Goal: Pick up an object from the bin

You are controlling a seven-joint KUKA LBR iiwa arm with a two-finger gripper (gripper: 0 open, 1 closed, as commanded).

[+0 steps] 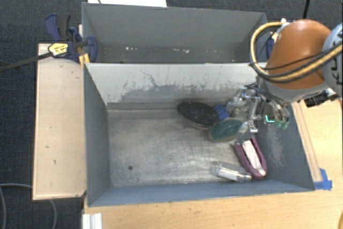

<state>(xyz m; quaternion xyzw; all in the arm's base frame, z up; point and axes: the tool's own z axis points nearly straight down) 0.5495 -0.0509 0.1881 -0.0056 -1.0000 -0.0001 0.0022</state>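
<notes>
1. A grey metal bin (150, 150) is seen from above. The arm, under its rounded orange cover (297, 53), comes in from the right.
2. The gripper (251, 118) hangs low in the bin's right half, near the back wall. Whether it is open or closed cannot be told.
3. The nearest thing is a teal-green oval object (225, 130), lying just left of and below the gripper. Its right end looks to be touching the gripper. This is the likeliest thing to be picked, though nothing is seen gripped.
4. A dark flat oval object (196, 113) lies just behind and left of the teal one. A small blue piece (222, 112) sits between the dark oval and the gripper.
5. Nearer the front, right of centre, lies a purple and pink elongated object (251, 156). A small pale tube (230, 173) lies beside it, close to the front wall.
6. Risk: the teal oval looks smooth and rounded, so a grip on its end alone could let it slip or swing out.
7. Risk: these things crowd together, so closing here could catch the blue piece as well or nudge the dark oval.
8. Risk: the gripper stands near the right slope and back wall, so a sideways move that way could scrape metal.
9. Open room: the bin's left half is bare floor, and straight up is clear, which seems the safest way out.
</notes>
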